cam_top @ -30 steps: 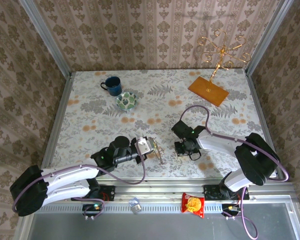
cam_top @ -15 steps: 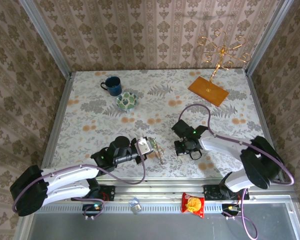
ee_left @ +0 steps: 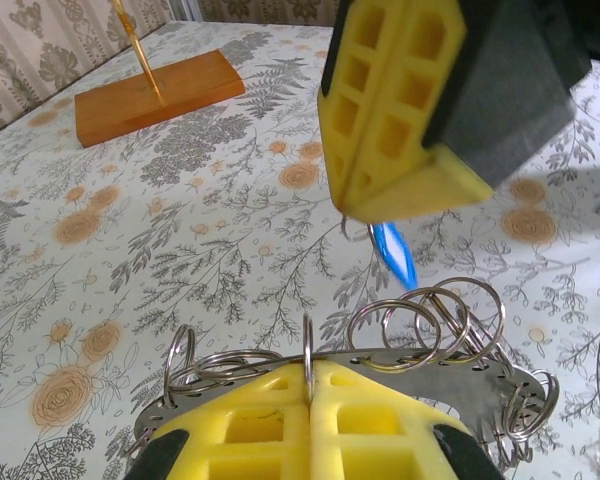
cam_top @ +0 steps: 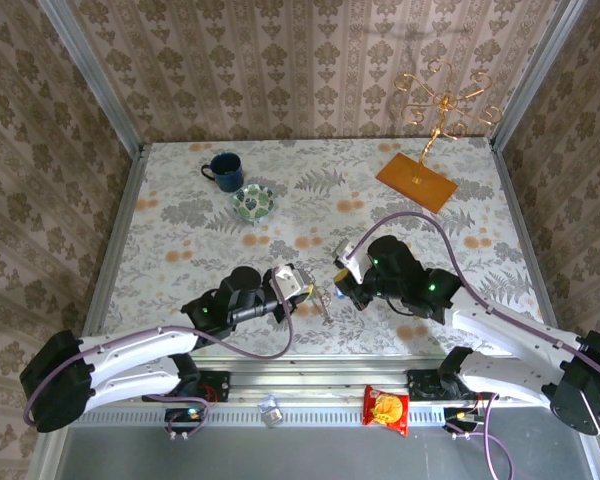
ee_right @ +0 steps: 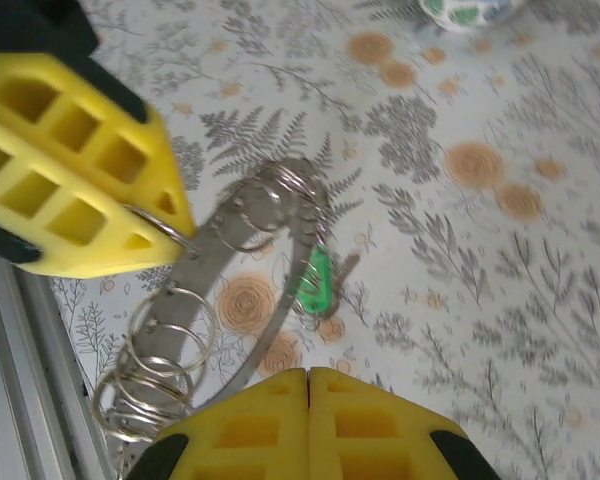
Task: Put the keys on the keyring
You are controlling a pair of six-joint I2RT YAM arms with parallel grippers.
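The keyring (ee_left: 470, 385) is a flat grey band carrying several small split rings. My left gripper (ee_left: 308, 372) is shut on one of those split rings and holds the keyring well above the table (cam_top: 180, 230). From above, the left gripper (cam_top: 301, 287) and the keyring (cam_top: 322, 300) sit near the table's front middle. My right gripper (cam_top: 342, 273) hovers close by on their right, shut. Its yellow fingers (ee_left: 400, 110) pinch a key with a blue tag (ee_left: 395, 255) that dangles just above the keyring. A key with a green tag (ee_right: 315, 280) hangs on the keyring (ee_right: 205, 270) beyond my right gripper (ee_right: 308, 378).
A blue mug (cam_top: 225, 170) and a green-patterned bowl (cam_top: 252, 202) stand at the back left. A gold wire stand on an orange wooden base (cam_top: 417, 181) is at the back right. A snack packet (cam_top: 386, 408) lies on the front rail.
My right gripper shut down at the table, then lifted and swung left, close to the left gripper. The left gripper with the keyring has hardly moved.
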